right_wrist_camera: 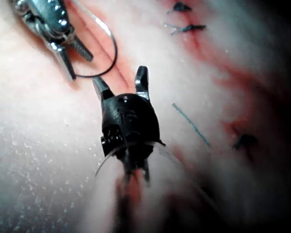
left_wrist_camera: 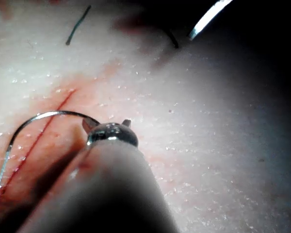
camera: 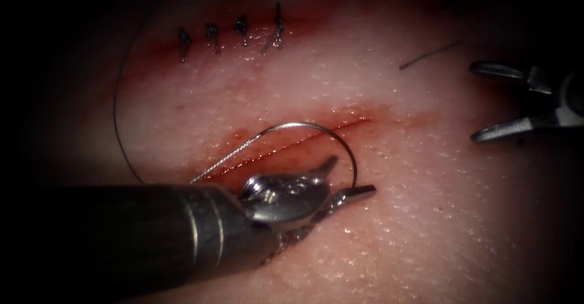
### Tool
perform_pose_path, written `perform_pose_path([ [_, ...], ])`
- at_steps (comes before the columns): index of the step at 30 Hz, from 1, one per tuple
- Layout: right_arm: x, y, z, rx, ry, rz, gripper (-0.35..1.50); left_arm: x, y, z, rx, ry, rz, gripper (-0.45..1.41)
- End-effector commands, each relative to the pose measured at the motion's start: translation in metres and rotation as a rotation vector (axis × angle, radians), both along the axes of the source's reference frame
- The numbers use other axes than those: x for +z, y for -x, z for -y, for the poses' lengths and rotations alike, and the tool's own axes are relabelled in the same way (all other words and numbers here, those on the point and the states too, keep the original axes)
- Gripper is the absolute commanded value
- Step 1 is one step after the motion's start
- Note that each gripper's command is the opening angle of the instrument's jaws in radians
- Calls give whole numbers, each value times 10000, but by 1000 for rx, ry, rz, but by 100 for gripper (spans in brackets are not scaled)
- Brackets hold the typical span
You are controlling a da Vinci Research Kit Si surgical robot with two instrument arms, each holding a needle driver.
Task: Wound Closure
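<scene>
Down at the lower cut, the left end effector point(camera: 350, 176) has its jaws spread open at one end of the needle's curve, just off the lower side of the cut point(camera: 292, 146). From there the needle arcs up and back over the cut, away from the jaw tips, and lies above the tissue point(camera: 426, 219); whether its far end touches the surface, I cannot tell. Thread point(camera: 118, 97) runs off the needle's far end, past the left shaft, and sweeps in a long dark loop up toward the row of finished stitches point(camera: 231, 36) on the upper cut. Red fluid point(camera: 255, 152) stains both cuts.

Well off to the right of the left tool, the right end effector point(camera: 480, 102) hangs above the tissue with its jaws spread wide, holding nothing. A short cut piece of thread point(camera: 429, 56) lies on the tissue just up and to the left of its tips. From the right wrist camera, the spread jaws point at the needle's curve, close but apart.
</scene>
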State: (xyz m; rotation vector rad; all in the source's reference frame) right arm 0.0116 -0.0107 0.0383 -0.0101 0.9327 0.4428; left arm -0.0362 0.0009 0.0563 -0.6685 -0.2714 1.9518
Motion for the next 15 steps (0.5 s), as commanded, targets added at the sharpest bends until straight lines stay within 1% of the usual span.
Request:
perform_pose_path([
  [1, 6, -7, 4, -1, -1, -2, 98, 8, 9, 4, 13, 0, -11, 58],
  [4, 7, -8, 4, 0, 0, -2, 98, 13, 12, 4, 28, -3, -25, 58],
  [5, 7, -8, 4, -1, -1, 1, 98, 22, 14, 7, 41, -19, -38, 58],
  [7, 7, -8, 5, -1, -1, 1, 98, 27, 12, 10, 53, -30, -46, 61],
  [12, 7, -8, 5, -1, -1, 1, 98, 39, 8, 16, 84, -65, -73, 51],
  [14, 7, -8, 5, 0, 0, 1, 99, 42, 8, 18, 90, -70, -73, 32],
  [15, 7, -8, 5, 0, 0, 2, 99, 42, 9, 19, 96, -69, -71, 16],
])
